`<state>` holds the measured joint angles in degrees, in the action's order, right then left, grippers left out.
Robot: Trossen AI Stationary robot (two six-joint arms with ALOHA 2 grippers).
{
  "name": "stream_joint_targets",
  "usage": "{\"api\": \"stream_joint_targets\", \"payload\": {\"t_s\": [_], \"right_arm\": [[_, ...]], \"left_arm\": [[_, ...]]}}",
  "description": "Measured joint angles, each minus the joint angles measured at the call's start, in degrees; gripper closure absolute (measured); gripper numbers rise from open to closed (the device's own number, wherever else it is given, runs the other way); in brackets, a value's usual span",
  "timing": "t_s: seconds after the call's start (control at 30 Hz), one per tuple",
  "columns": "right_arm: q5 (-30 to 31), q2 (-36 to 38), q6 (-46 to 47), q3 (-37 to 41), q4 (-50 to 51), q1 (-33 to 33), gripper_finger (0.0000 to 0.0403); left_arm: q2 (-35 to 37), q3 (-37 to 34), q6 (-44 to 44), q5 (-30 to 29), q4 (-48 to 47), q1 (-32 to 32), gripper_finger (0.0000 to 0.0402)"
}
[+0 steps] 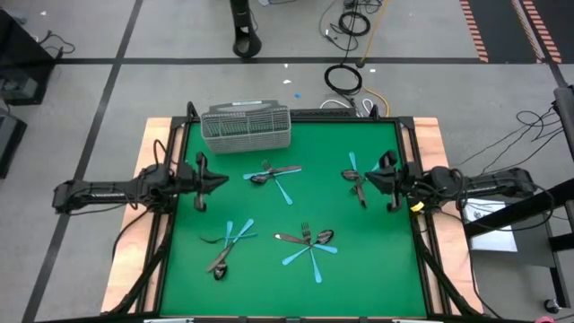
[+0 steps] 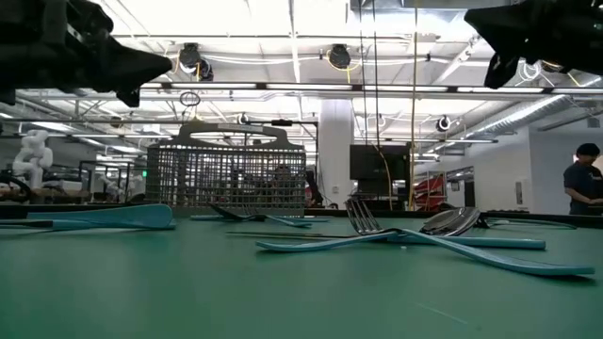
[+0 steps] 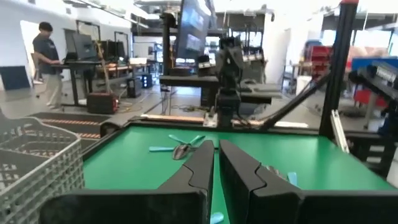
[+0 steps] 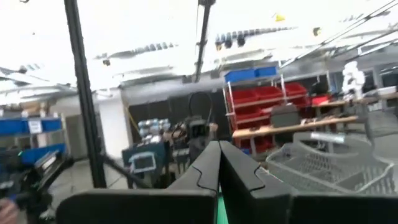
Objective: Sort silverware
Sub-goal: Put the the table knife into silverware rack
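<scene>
Nearest the low camera, a light blue spoon handle [image 2: 490,256] runs across the green mat [image 2: 188,292], crossing a dark fork [image 2: 358,218] and a metal spoon bowl [image 2: 450,222]. From above, this is the front-right cluster [image 1: 309,242]: blue-handled pieces fanned out with dark metal ones laid over them.

Three more groups of silverware lie on the mat. A front-left cluster [image 1: 227,244] mixes blue handles with dark utensils. A centre-back cluster [image 1: 273,176] lies just in front of the grey wire-mesh basket [image 1: 247,127], which stands at the mat's far edge, left of centre. A right-side cluster [image 1: 355,176] lies just beside the right gripper.

The left gripper [image 1: 218,179] hangs above the mat's left edge, pointing inward; in its wrist view the two dark fingers [image 3: 199,168] are almost touching, a thin slit between them, with nothing gripped. The right gripper [image 1: 369,178] hangs over the right edge, pointing inward towards the right-side cluster; its fingers [image 4: 205,165] are pressed together and empty. Both grippers show in the low view as dark shapes well above the mat.

A person [image 3: 47,59] stands at a desk in the room behind, seen in the left wrist view. No brand marks, labels or writing can be read anywhere.
</scene>
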<state>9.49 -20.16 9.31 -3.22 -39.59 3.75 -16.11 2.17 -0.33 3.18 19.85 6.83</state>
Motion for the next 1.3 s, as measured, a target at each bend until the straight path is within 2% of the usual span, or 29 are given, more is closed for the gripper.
{"api": "stream_joint_targets", "payload": {"t_s": [0.17, 0.3, 0.4, 0.6, 0.77, 0.9, 1.1, 1.3], "right_arm": [[-0.4, -3.0, 4.6, -1.4, 0.5, 0.0, 0.0403], [-0.3, -6.6, 4.6, -3.0, 1.7, -0.6, 0.0403], [0.1, -10.7, 2.6, -4.8, 2.8, -0.8, 0.0399], [0.5, -21.8, -6.6, -11.4, 4.6, -0.7, 0.0361], [-8.8, -31.1, -15.5, -18.2, 6.3, -0.6, 0.0318], [-15.6, -37.4, -17.3, -22.9, 6.4, -0.5, 0.0294], [-15.8, -42.9, -14.5, -27.5, 16.9, -0.5, 0.0285], [-15.5, -47.0, -10.5, -27.6, 19.2, 0.3, 0.0285]], "left_arm": [[-5.7, 5.4, 0.4, 2.8, -1.4, -0.1, 0.0375], [-12.4, 15.6, 0.2, 2.4, -15.6, -1.2, 0.0375], [-18.2, 24.1, -3.8, 0.7, -28.2, -3.0, 0.0375], [-29.4, 35.5, -12.1, -2.3, -41.0, -11.9, 0.0375], [-38.7, 43.8, -20.1, -10.6, -48.4, -22.3, 0.0376], [-45.0, 48.0, -25.1, -15.2, -50.5, -28.5, 0.0376], [-51.5, 49.6, -39.8, -15.3, -51.0, -34.5, 0.0376], [-57.9, 49.6, -54.3, -13.1, -50.9, -40.0, 0.0376]]}}
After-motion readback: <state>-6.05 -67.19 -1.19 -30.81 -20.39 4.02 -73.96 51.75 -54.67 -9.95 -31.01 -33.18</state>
